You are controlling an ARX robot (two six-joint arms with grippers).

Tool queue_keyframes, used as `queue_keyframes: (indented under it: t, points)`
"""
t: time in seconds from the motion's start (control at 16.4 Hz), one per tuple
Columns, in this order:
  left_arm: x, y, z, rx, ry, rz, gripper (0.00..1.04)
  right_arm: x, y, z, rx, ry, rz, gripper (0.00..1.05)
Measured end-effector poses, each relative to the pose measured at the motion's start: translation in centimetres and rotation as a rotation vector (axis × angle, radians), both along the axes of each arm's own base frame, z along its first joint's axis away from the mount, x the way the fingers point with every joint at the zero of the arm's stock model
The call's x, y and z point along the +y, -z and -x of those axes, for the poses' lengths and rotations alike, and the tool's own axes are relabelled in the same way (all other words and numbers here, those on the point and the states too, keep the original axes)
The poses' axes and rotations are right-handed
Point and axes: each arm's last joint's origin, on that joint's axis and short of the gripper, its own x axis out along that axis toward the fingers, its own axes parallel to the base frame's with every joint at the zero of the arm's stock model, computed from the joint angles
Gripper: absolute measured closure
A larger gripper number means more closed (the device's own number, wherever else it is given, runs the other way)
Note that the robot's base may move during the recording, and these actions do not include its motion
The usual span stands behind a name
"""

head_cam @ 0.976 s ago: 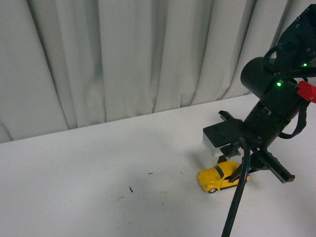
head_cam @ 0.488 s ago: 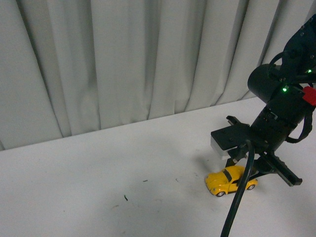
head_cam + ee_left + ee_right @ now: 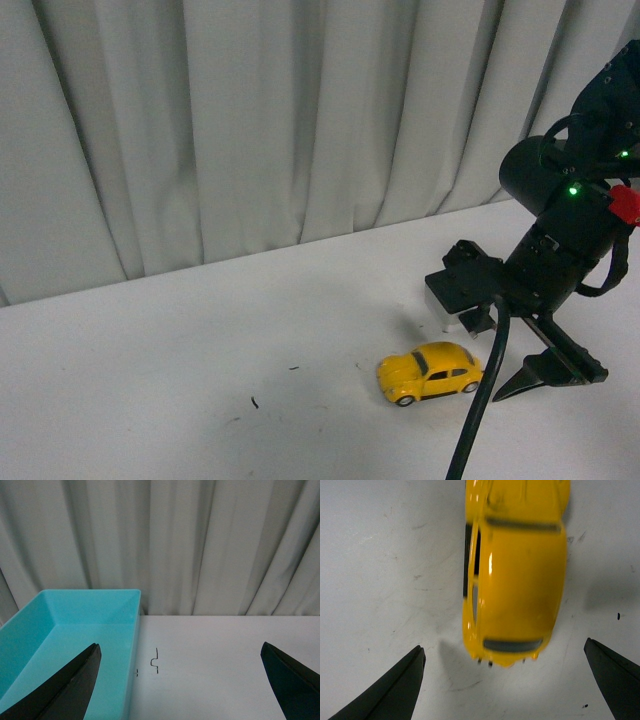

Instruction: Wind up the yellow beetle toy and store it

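Cut-offs and unreadable bits, three views.
Right wrist view: yellow beetle toy (image 3: 512, 575) runs out of frame at one end, slightly blurred; right gripper (image 3: 504, 647) shows fingertips only. Front view: right arm (image 3: 570, 200) cropped at the frame edge, and black cable (image 3: 478, 420) runs off the frame. Left wrist view: teal bin (image 3: 134, 645) cropped on two sides; left gripper (image 3: 180, 647) shows tips only; small black mark (image 3: 155, 660) on the table (image 3: 225, 655) too small to read.

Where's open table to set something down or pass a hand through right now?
Widest bare table lies left of the yellow beetle toy, back to the curtain; only small dark marks there. It is crowded right of the toy, where the open right end effector hangs. Also bare: beside the turquoise bin.
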Motion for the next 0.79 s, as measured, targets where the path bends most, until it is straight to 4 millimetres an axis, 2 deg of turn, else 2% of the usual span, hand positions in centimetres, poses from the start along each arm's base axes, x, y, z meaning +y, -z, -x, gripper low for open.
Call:
queue_keyframes:
  t: [0.79]
  points:
    - [0.00, 0.00, 0.00, 0.000, 0.000, 0.000, 0.07, 0.61, 0.22, -0.31, -0.036, -0.019, 0.008, 0.07]
